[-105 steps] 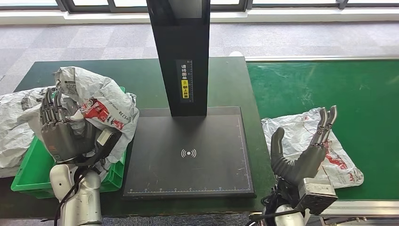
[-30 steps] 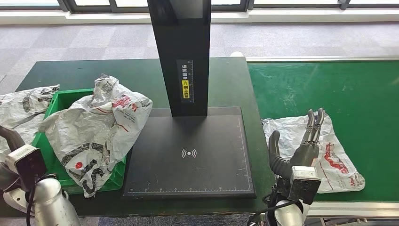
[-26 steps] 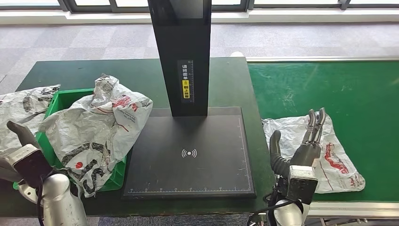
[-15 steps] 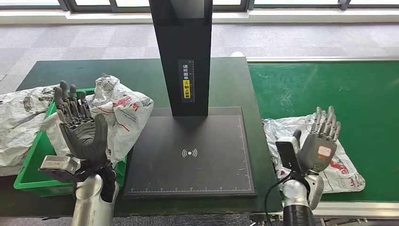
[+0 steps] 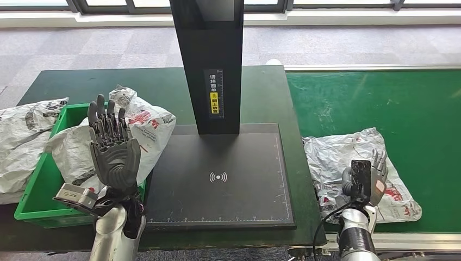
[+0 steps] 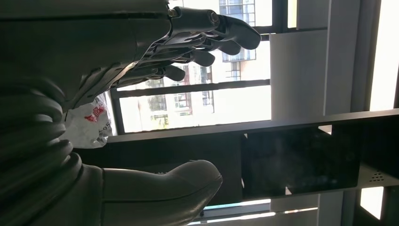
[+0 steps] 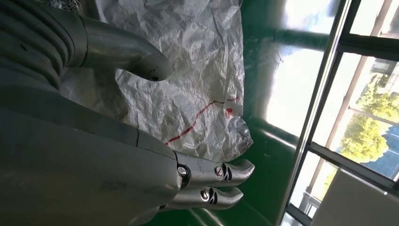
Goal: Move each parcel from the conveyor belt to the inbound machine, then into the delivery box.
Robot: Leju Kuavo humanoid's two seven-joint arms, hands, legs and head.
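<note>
Head view: left hand (image 5: 114, 155), grey, ribbed palm, fingers straight and spread, holding nothing; raised in front of the green box (image 5: 38, 187). Crumpled white parcel (image 5: 142, 122), thin plastic film with red and black print, slumps over the box's right wall, judged delivered. Second crumpled bag (image 5: 24, 136) lies beside the box, on the table. Black scanning machine (image 5: 217, 176), flat matte plate with a printed wireless mark and a tall dark post, stands between box and green belt (image 5: 380, 103). Flat white parcel (image 5: 337, 157), wrinkled, red-printed, lies on the belt's near edge. Right hand (image 5: 365, 179) hovers low over it, fingers extended, holding nothing; placed, by judgement, to take this parcel next.

Left wrist view: left hand (image 6: 141, 84) wide, thumb well apart from the dark fingers, nothing between them.

Right wrist view: right hand (image 7: 108, 146) spread, metal fingertips (image 7: 230, 181) over the parcel (image 7: 188, 80); contact cannot be told.
</note>
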